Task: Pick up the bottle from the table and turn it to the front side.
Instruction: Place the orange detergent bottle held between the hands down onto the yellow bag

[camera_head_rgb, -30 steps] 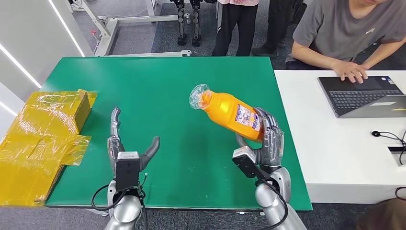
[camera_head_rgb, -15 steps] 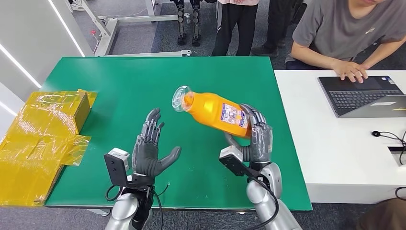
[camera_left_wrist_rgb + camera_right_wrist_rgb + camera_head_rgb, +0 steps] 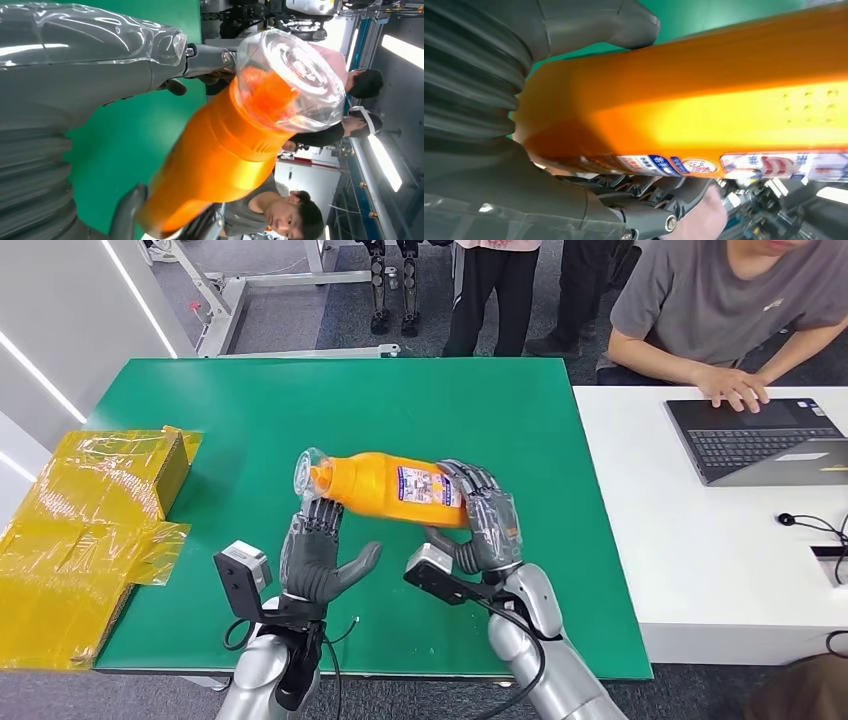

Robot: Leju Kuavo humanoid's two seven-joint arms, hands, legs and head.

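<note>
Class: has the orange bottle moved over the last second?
Yes. The orange bottle, held by the right hand, moved leftward over the green table, away from the laptop.

The right hand (image 3: 480, 520) grips the base end of an orange bottle (image 3: 385, 487), holding it lying almost level above the green table (image 3: 300, 400) — clear cap (image 3: 306, 472) toward the left hand (image 3: 315, 558); that hand's fingers are raised and spread, fingertips just under the cap; a yellow taped box (image 3: 90, 510) sits at the table's left edge; a person types at a laptop (image 3: 750, 440) on the white table (image 3: 650, 540).
</note>
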